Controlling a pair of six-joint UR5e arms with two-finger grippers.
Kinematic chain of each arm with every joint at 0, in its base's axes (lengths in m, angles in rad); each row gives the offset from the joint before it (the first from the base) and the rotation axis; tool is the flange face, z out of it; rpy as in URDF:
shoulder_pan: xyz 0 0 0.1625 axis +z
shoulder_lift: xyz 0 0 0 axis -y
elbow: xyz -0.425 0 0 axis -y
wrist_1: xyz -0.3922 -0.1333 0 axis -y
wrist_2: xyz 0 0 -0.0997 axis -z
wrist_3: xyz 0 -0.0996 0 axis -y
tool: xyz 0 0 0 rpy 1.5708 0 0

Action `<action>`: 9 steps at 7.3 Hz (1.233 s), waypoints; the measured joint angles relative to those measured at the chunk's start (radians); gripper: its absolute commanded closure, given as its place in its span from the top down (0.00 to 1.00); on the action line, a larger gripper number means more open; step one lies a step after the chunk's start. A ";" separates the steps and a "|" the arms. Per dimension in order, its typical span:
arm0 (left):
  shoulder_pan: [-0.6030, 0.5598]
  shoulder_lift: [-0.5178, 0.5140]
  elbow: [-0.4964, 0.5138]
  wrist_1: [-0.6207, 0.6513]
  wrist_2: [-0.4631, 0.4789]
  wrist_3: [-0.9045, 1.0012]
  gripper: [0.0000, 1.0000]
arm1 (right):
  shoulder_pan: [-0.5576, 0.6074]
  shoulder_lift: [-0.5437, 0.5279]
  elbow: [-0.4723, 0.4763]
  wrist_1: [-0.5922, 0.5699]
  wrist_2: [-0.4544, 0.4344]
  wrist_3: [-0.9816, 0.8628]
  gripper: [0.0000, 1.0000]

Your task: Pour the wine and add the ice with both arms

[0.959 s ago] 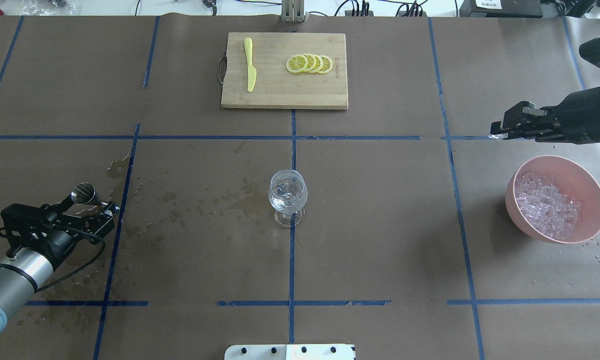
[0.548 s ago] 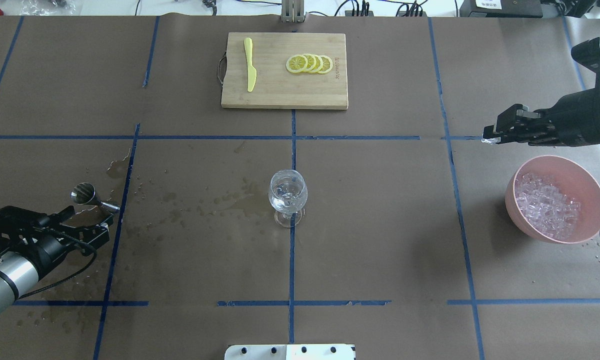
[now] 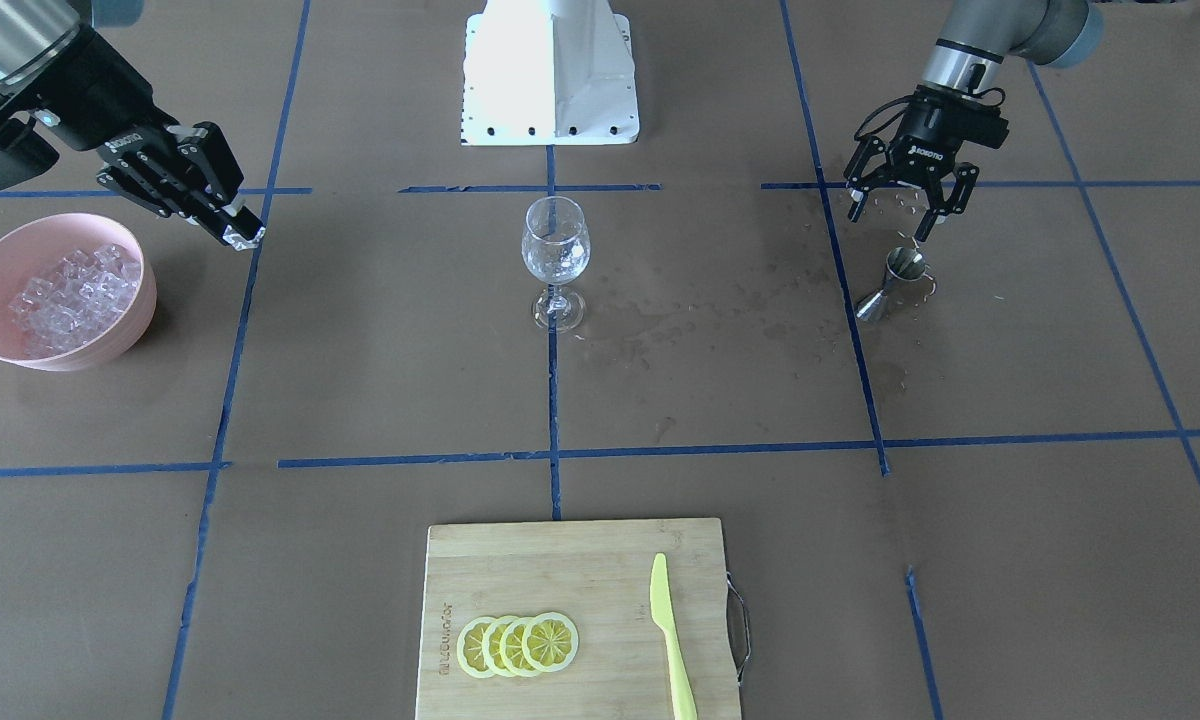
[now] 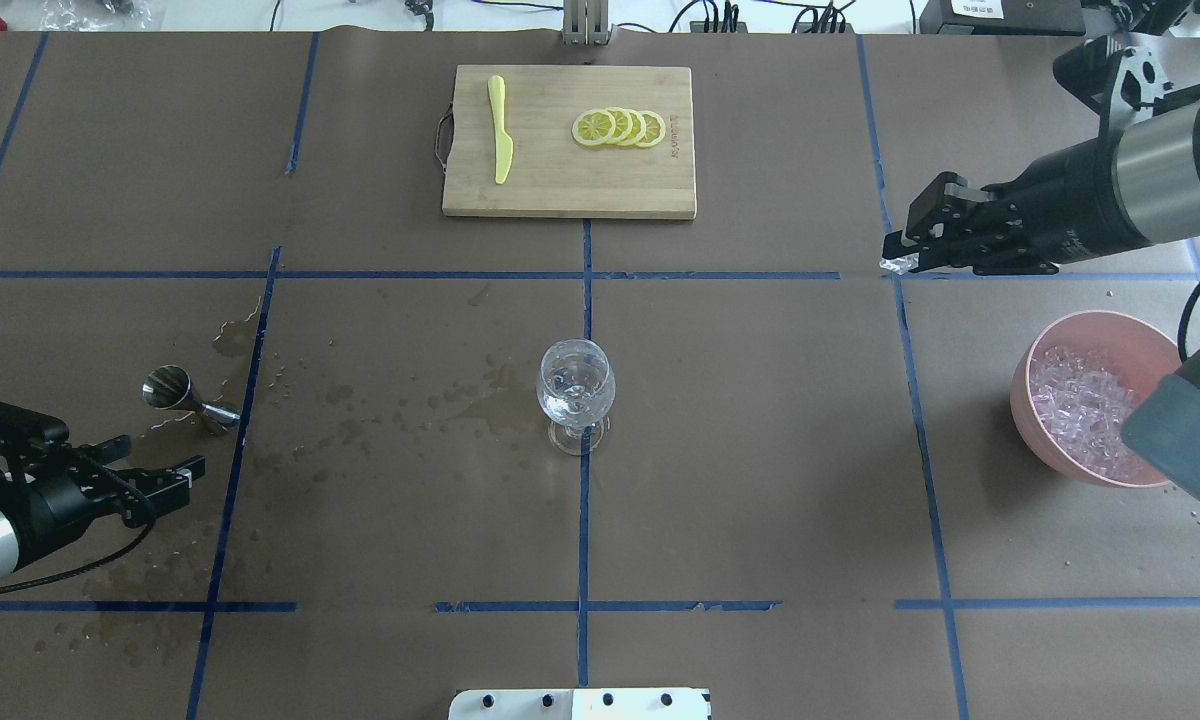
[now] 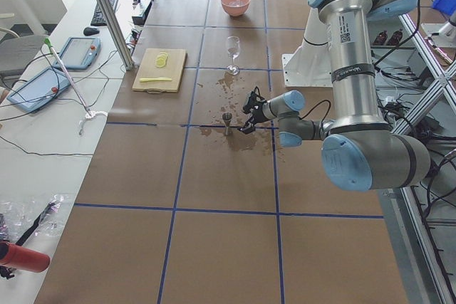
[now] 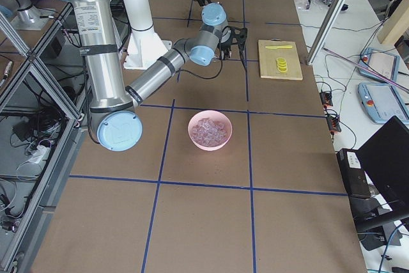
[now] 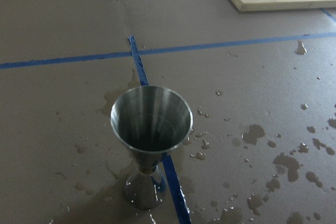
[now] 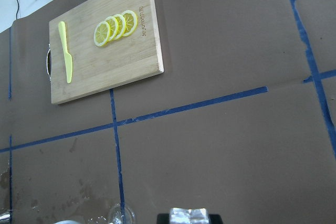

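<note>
Brown paper [image 4: 760,480] gridded with blue tape [image 4: 410,275] covered the table; beyond the wine glass [image 4: 576,385] lay a cutting board [image 4: 568,185] with lemon slices [image 4: 620,127] and a yellow knife [image 4: 500,130]. On the glass's left-arm side the wine [image 4: 440,400] showed only as wet marks reaching to the jigger [image 4: 170,388], where the left gripper [image 4: 155,462] hung empty, fingers spread wide. On the other side the right gripper [image 4: 905,262], pinched closed on one ice cube [image 4: 896,265], hovered between glass and pink bowl [image 4: 1020,410] of ice [image 4: 1080,400]. Step judged: ferrying ice. Next: centre the cube over the rim, then release.
</note>
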 measured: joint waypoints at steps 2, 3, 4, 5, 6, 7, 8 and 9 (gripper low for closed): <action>-0.133 0.015 -0.124 0.208 -0.208 0.022 1.00 | -0.052 0.090 -0.006 -0.077 -0.023 0.021 0.00; -0.202 0.013 -0.153 0.277 -0.296 0.078 1.00 | -0.093 0.131 -0.008 -0.107 -0.060 0.040 0.00; -0.300 0.012 -0.162 0.311 -0.392 0.166 1.00 | -0.143 0.173 -0.012 -0.138 -0.111 0.057 0.00; -0.402 0.010 -0.157 0.324 -0.481 0.246 1.00 | -0.192 0.217 -0.020 -0.176 -0.161 0.068 0.00; -0.512 0.006 -0.144 0.331 -0.588 0.330 1.00 | -0.243 0.269 -0.040 -0.209 -0.218 0.085 0.00; -0.621 -0.008 -0.128 0.353 -0.703 0.417 1.00 | -0.290 0.315 -0.069 -0.225 -0.274 0.105 0.00; -0.706 -0.028 -0.109 0.384 -0.783 0.491 1.00 | -0.325 0.347 -0.094 -0.231 -0.315 0.114 0.00; -0.756 -0.043 -0.090 0.403 -0.819 0.535 1.00 | -0.348 0.370 -0.113 -0.233 -0.337 0.118 0.00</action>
